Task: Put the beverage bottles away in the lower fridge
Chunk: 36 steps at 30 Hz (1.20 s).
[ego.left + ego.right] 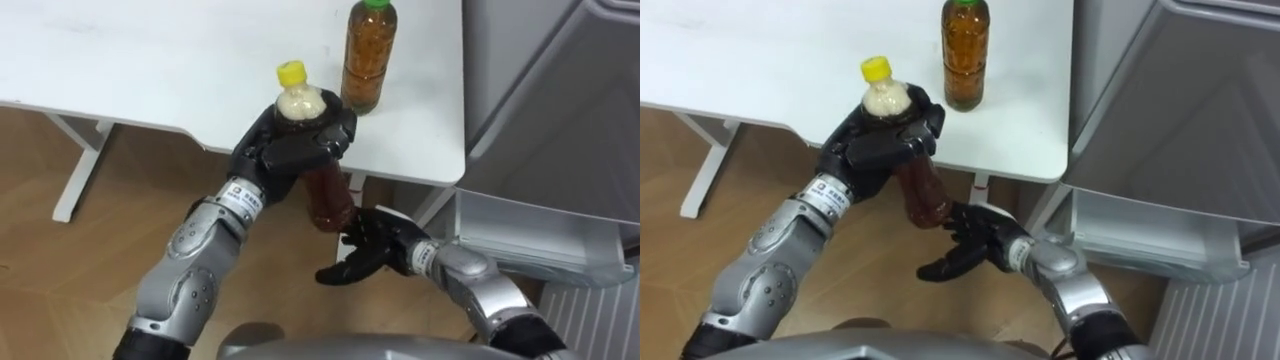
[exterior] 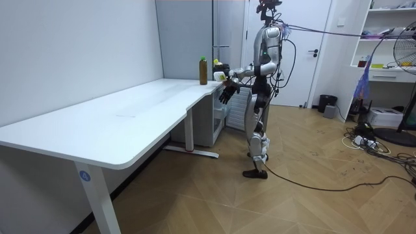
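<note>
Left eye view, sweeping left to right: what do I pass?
Table leg → left hand gripping the yellow-capped bottle → green-capped bottle standing upright → grey fridge.

Left hand is wrapped around the yellow-capped bottle mid-frame, just off the white table's edge. Right hand sits below its base, fingers spread. Green-capped bottle stands upright on the table, top centre.
</note>
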Available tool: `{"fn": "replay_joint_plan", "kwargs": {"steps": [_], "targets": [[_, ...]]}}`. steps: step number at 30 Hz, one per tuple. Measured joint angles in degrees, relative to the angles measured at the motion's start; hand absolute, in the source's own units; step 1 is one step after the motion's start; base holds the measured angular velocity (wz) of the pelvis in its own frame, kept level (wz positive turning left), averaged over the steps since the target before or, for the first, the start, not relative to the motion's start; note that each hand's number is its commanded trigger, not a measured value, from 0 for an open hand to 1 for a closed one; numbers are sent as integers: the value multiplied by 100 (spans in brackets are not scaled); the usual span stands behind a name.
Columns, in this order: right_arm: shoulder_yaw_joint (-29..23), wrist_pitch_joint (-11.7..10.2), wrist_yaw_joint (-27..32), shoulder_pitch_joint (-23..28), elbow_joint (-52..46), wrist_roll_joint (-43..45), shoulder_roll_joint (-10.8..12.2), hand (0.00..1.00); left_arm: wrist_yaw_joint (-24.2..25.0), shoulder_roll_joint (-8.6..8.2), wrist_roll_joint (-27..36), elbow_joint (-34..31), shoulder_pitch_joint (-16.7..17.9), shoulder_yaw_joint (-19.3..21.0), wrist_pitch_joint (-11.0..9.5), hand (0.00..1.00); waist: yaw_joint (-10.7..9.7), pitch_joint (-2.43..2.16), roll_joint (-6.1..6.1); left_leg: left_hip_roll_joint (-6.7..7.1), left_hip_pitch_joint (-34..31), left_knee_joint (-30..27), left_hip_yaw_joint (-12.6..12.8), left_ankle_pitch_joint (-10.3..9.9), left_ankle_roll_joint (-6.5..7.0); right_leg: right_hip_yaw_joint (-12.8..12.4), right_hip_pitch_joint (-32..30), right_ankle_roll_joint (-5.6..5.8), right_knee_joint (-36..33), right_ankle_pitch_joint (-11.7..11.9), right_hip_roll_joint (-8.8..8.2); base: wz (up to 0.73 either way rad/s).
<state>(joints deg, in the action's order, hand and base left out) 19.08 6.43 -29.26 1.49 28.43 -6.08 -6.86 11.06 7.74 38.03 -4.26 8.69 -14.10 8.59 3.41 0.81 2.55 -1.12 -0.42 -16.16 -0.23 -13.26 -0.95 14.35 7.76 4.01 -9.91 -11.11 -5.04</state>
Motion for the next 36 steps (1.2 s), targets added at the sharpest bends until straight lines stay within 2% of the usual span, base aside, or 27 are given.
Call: {"fn": "replay_joint_plan", "kwargs": {"steps": [13, 20, 24, 31, 36], "targets": [[45, 34, -458, 83, -421, -528, 3, 0, 98, 20, 13, 218, 24, -67, -2, 100, -32, 4, -1, 0, 9, -81, 1, 0, 1, -2, 12, 0, -1, 0, -3, 0], [46, 70, -544, 81, -447, -713, -21, 0, 200, 44, -13, 566, 25, -90, -33, 100, -94, 34, -13, -1, -11, -93, 1, 0, 1, 5, 9, 0, -1, 0, -3, 0], [46, 70, -609, 71, -476, -717, 33, 0, 263, 125, -312, 621, 25, -169, -33, 100, -170, 35, -15, -2, -44, -107, 10, -1, 2, 17, 5, -1, -7, 1, -3, 0], [16, 97, -718, 81, -735, -753, 28, 0, 483, 126, -977, 682, 33, -232, -33, 100, -196, 44, -38, -10, -103, -153, 25, -2, 3, 9, -97, -2, -78, 1, -7, 1], [16, 123, -717, 109, -761, -763, 23, 0, 547, 122, -1104, 681, 31, -231, -34, 100, -192, 35, -47, -12, -104, -146, 28, -2, 3, 6, -100, -2, -84, 1, -6, 0]]}}
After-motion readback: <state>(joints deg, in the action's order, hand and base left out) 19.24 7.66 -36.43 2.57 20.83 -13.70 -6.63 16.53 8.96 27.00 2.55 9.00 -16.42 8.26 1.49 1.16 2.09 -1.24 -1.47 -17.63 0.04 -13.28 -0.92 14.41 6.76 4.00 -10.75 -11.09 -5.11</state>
